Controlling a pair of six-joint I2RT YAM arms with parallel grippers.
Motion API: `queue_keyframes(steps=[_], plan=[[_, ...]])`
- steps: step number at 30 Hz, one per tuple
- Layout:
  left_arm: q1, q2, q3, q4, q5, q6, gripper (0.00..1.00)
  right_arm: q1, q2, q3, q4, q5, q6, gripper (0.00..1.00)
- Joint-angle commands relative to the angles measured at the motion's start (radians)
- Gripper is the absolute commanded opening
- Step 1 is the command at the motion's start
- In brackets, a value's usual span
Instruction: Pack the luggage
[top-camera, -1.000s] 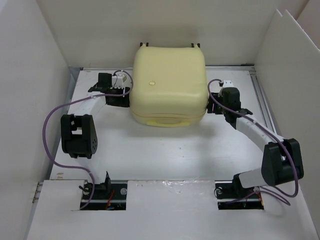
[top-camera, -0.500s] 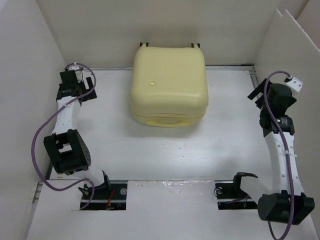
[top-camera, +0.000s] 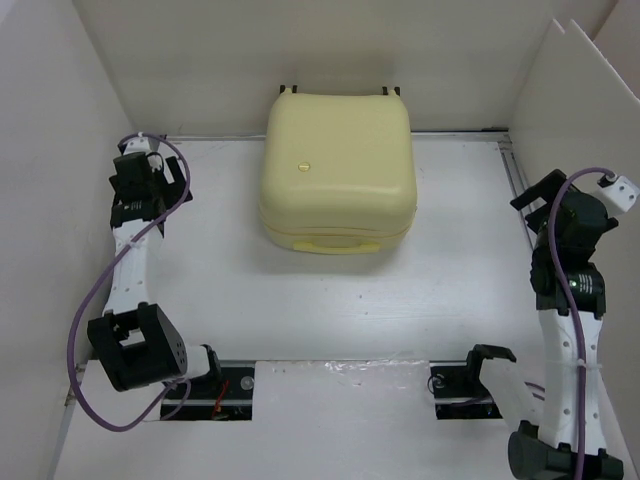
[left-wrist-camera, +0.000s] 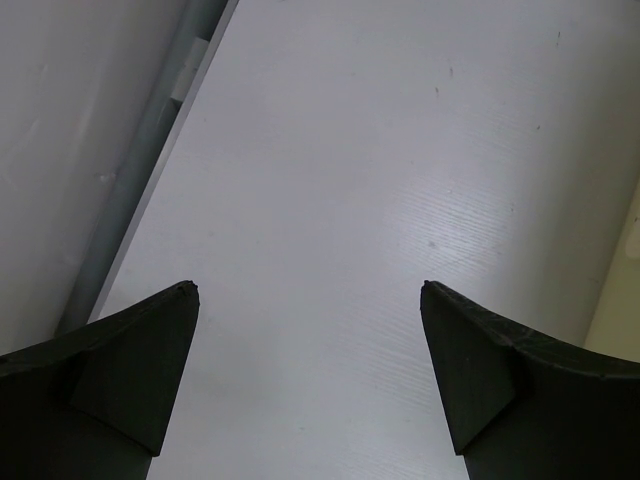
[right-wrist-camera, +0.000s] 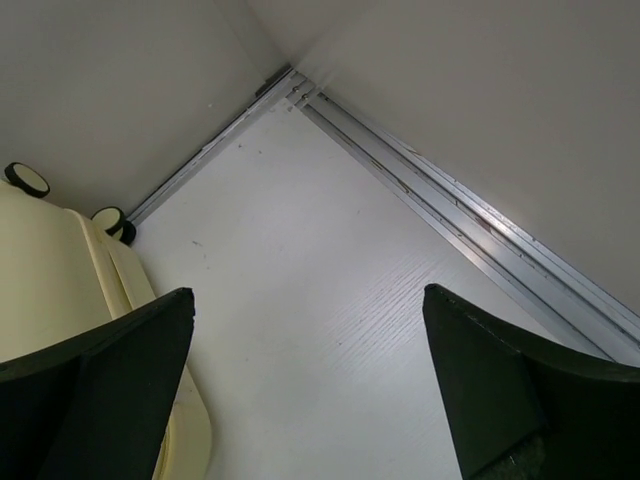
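The luggage (top-camera: 338, 170), a pale yellow hard-shell suitcase, lies closed at the back middle of the table, wheels toward the back wall. My left gripper (top-camera: 140, 175) is open and empty by the left wall, well left of the suitcase. My right gripper (top-camera: 540, 200) is open and empty near the right wall, well right of it. The left wrist view shows my open left gripper (left-wrist-camera: 310, 300) over bare table, with a sliver of the suitcase (left-wrist-camera: 625, 300) at the right edge. The right wrist view shows my open right gripper (right-wrist-camera: 308, 300), the suitcase (right-wrist-camera: 50, 280) and a wheel (right-wrist-camera: 25, 180) at left.
White walls enclose the table on the left (top-camera: 50, 200), back and right (top-camera: 590, 120). A metal rail (right-wrist-camera: 450, 205) runs along the right wall's foot to the back corner. Another rail (left-wrist-camera: 140, 190) runs along the left wall.
Both grippers have pulled away from the suitcase's sides, the left out to the left wall and the right out to the right wall. The suitcase has not moved.
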Motion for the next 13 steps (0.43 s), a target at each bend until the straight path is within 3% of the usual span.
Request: queue_keyframes(steps=[1,13], plan=[[0.002,-0.049,-0.024,0.048,0.010,-0.016,0.90,-0.004,-0.027,-0.006,0.007,-0.014,0.011,1.00],[0.002,-0.086,-0.060,0.059,0.050,-0.016,0.90,-0.004,-0.079,-0.015,-0.011,0.022,0.011,1.00]])
